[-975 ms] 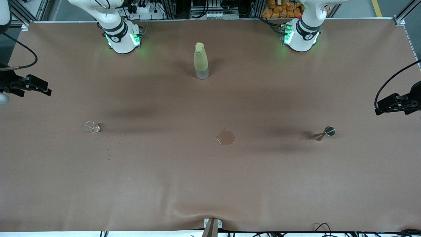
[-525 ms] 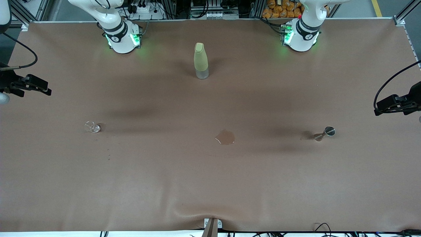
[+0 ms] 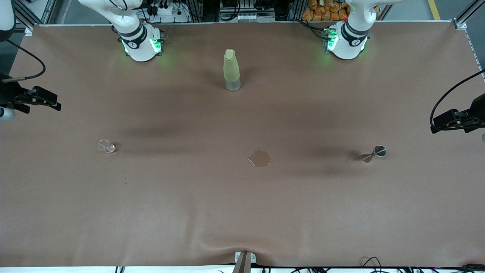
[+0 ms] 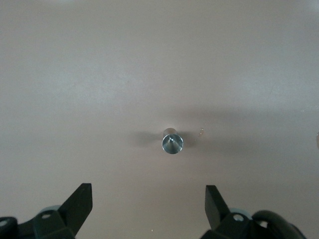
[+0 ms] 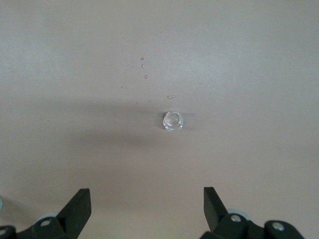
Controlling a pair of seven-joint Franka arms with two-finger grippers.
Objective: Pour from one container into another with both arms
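Note:
The tiny clear glass cup (image 3: 106, 146) (image 5: 173, 121) stands on the brown table toward the right arm's end. My right gripper (image 5: 145, 191) hangs high above the table near it, open and empty, and shows at the front view's edge (image 3: 47, 101). The small steel jigger (image 3: 375, 152) (image 4: 172, 142) stands upright toward the left arm's end. Open and holding nothing, my left gripper (image 4: 148, 188) hovers high near the jigger, by that end's edge (image 3: 443, 122). Neither gripper touches anything.
A tall yellow-green bottle (image 3: 231, 70) stands between the two arm bases. A small puddle (image 3: 259, 157) lies on the table between cup and jigger. Several droplets (image 5: 143, 64) dot the cloth beside the cup. The cloth bulges at the front edge (image 3: 227, 242).
Both grippers have drifted only slightly at the table's ends. The cup, jigger and bottle have not moved.

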